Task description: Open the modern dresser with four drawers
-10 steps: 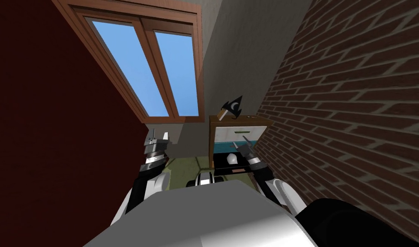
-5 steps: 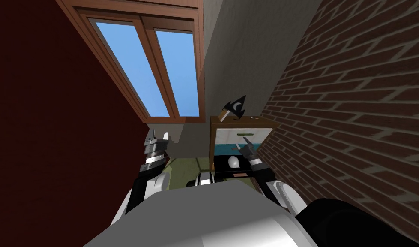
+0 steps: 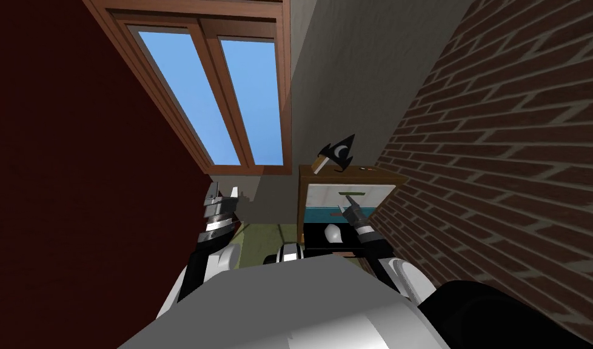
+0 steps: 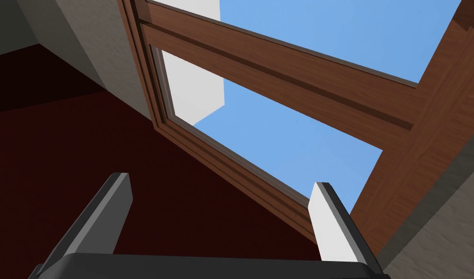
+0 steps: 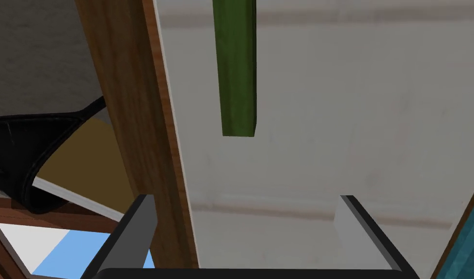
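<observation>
A brown wood-framed window [image 3: 228,103] with two blue panes sits between a dark red wall [image 3: 77,182] and a grey wall [image 3: 344,73]. A red brick wall [image 3: 501,151] runs alongside, near a black spiked ornament [image 3: 339,152] bearing a white crescent.

You face a dresser [image 3: 321,206] standing upright, one side against the brick wall [image 3: 501,151]. Its frame [image 5: 134,121] is brown wood. The top drawer [image 5: 328,121] has a white front with a green bar handle [image 5: 237,68] at its middle, and looks closed, level with the frame. Next down the stack come a teal front [image 3: 318,213], then a black front [image 3: 313,233].
</observation>
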Robot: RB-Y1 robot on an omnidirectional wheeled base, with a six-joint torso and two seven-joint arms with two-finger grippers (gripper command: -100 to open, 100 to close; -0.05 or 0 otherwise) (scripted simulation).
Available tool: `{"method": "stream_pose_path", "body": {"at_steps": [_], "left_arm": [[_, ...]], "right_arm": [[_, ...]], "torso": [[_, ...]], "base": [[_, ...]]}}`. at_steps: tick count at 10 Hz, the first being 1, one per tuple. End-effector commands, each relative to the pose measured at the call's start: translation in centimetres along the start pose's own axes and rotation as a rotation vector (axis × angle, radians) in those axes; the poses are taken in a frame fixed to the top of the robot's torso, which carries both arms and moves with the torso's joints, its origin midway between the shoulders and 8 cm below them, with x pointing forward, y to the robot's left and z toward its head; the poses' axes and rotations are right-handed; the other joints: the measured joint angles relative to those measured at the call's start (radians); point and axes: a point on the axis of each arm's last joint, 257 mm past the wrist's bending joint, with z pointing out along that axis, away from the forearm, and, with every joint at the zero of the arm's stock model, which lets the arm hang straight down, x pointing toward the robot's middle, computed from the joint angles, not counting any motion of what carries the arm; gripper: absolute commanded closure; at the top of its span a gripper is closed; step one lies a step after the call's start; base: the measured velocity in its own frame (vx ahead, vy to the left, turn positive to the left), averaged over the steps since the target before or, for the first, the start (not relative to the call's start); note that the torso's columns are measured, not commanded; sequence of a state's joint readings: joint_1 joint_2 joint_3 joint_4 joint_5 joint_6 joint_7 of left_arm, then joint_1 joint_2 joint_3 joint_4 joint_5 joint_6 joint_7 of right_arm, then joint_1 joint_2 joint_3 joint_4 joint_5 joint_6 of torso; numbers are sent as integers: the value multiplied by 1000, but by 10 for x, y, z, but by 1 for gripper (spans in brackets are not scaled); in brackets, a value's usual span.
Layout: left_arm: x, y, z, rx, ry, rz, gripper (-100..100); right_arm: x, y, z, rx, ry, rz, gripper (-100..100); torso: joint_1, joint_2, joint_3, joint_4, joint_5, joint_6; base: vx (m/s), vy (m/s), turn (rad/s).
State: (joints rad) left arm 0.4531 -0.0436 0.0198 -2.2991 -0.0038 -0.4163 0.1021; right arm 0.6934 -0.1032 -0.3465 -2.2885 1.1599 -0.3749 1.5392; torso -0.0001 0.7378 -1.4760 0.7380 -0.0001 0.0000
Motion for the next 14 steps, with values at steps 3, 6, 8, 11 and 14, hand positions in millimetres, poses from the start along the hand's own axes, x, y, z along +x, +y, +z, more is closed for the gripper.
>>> {"method": "stream_pose_path", "body": {"at_steps": [3,6,8,11,14], "left_arm": [[0,0,0,0,0,0,0],[0,0,0,0,0,0,0],[0,0,0,0,0,0,0],[0,0,0,0,0,0,0],[0,0,0,0,0,0,0]], "right_arm": [[23,10,-5,-47,50,-225,-100],[26,11,-5,-55,55,-259,-100],[37,5,-7,-58,73,-265,-100],[31,7,-6,-53,64,-262,100],[25,2,-10,-54,42,-263,100]], "torso": [[0,0,0,0,0,0],[1,1,1,0,0,0],[1,-1,-1,0,0,0],[0,5,3,0,-1,1],[-5,0,2,-6,-8,-1]], "base": [[52,-30,53],[24,-10,23],[69,4,85],[-14,1,-55],[-161,33,-42]]}}
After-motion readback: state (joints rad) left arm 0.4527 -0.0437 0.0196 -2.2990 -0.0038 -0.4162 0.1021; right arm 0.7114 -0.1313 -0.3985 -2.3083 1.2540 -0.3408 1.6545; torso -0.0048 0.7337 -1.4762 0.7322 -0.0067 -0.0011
